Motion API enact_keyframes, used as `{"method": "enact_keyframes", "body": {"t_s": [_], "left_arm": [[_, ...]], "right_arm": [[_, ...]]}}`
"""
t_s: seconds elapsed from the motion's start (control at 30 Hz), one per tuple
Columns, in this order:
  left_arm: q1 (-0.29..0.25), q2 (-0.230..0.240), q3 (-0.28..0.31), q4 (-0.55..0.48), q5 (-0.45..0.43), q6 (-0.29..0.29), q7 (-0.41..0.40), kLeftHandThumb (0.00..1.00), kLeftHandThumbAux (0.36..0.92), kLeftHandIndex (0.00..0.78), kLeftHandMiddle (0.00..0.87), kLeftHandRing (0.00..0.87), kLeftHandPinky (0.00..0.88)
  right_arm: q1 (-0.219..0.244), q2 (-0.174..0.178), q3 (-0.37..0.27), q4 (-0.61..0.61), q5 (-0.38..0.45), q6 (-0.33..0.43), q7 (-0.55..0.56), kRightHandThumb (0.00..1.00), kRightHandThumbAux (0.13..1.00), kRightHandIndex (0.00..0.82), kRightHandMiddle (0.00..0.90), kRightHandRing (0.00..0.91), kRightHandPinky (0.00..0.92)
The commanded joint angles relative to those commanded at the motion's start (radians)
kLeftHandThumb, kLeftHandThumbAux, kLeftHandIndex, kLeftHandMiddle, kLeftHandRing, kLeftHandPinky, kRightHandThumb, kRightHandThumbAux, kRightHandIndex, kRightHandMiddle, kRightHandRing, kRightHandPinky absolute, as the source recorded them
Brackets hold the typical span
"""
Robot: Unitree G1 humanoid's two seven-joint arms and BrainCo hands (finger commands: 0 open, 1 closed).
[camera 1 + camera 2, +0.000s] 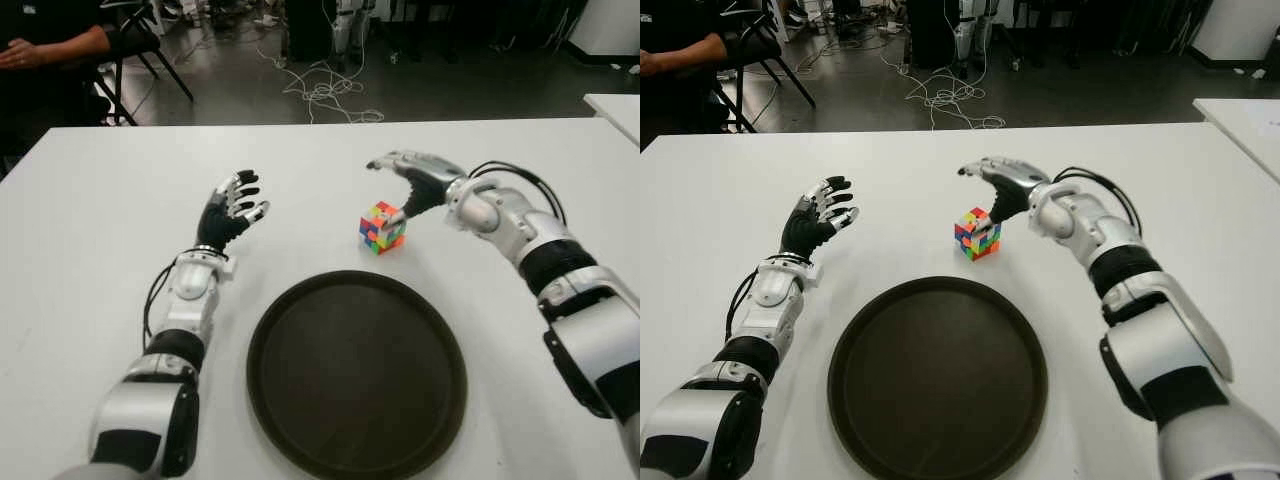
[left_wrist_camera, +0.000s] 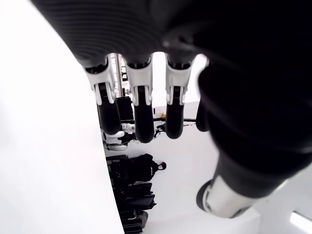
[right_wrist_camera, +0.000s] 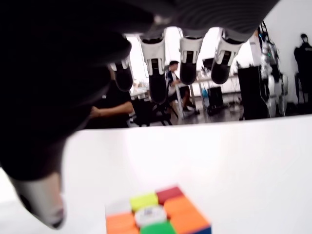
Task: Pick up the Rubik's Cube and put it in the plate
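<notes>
The Rubik's Cube stands on the white table, just beyond the far rim of the dark round plate. My right hand hovers just above and to the right of the cube, fingers spread and holding nothing. In the right wrist view the cube shows below the open fingers, apart from them. My left hand is open over the table to the left of the cube and the plate, fingers relaxed and holding nothing.
A person's arm and a chair show beyond the table's far left corner. Cables lie on the floor behind the table. Another white table's corner is at the right.
</notes>
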Motion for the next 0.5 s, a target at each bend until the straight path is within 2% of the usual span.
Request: {"method": "enact_keyframes", "body": {"t_s": [0.27,0.5], "left_arm": [[0.001,0.0,-0.003,0.002,0.007,-0.01,0.005,0.052,0.806,0.206,0.203,0.185,0.184],[-0.001,0.0,0.0,0.004,0.002,-0.008,-0.004,0.047,0.807,0.207,0.203,0.183,0.179]], "right_arm": [[-0.003,0.02,0.006,0.048,-0.005,-0.002,0.006,0.0,0.706,0.0,0.0,0.0,0.0],[-0.005,0.033,0.015,0.074,-0.01,0.004,0.0,0.0,0.743,0.0,0.0,0.0,0.0]]}}
